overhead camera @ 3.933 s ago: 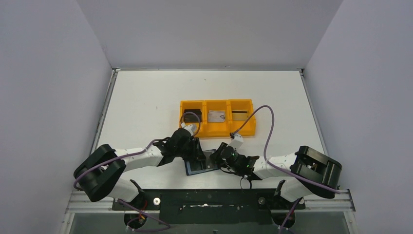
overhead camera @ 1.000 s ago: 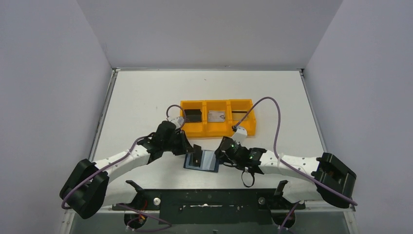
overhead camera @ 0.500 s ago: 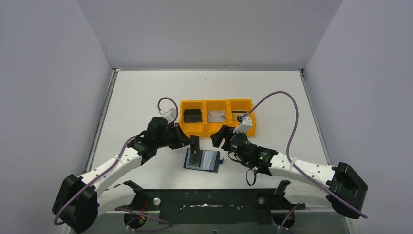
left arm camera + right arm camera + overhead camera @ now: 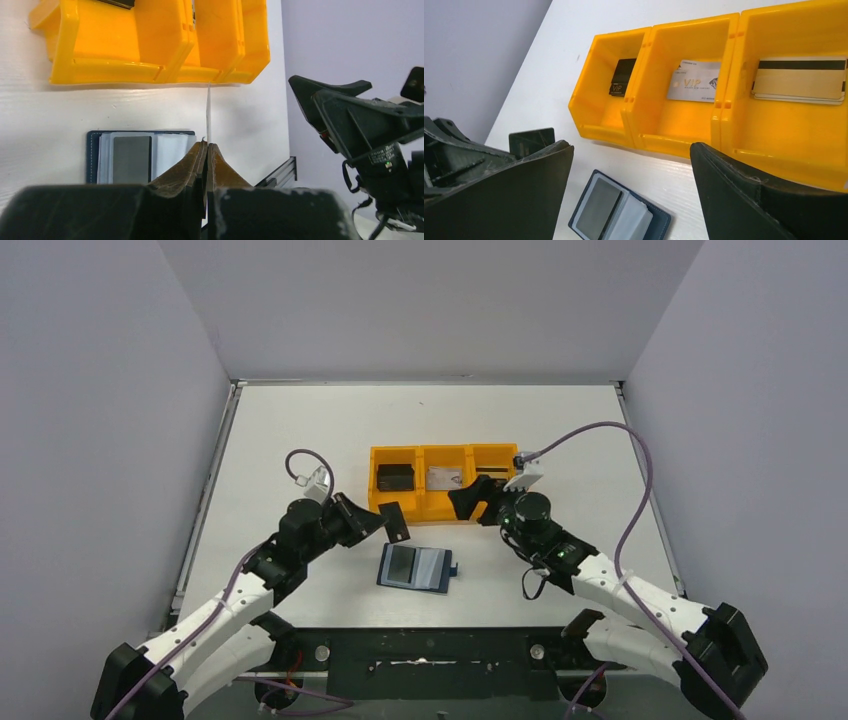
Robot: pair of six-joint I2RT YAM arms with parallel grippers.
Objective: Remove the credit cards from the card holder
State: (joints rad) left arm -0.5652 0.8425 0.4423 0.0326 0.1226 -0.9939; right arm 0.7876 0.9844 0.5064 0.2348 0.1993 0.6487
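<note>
The navy card holder [image 4: 415, 567] lies open on the table in front of the orange tray, a grey card [image 4: 401, 563] showing in its left pocket. My left gripper [image 4: 380, 524] is shut on a dark credit card [image 4: 396, 523], held on edge in the air above and left of the holder. In the left wrist view that card [image 4: 208, 115] sticks up edge-on from the pinched jaws of the left gripper [image 4: 207, 145], with the holder [image 4: 130, 160] below. My right gripper [image 4: 631, 150] stands wide open and empty over the tray's front wall, apart from the holder [image 4: 616, 210].
The orange three-compartment tray [image 4: 445, 506] holds a black card [image 4: 623, 77] on the left, a silver card [image 4: 694, 81] in the middle and gold striped cards [image 4: 799, 79] on the right. White walls enclose the table.
The left gripper has lifted the dark card up off the holder and back toward the tray. The right gripper has opened wide and drawn away from the holder's right edge to the tray front.
</note>
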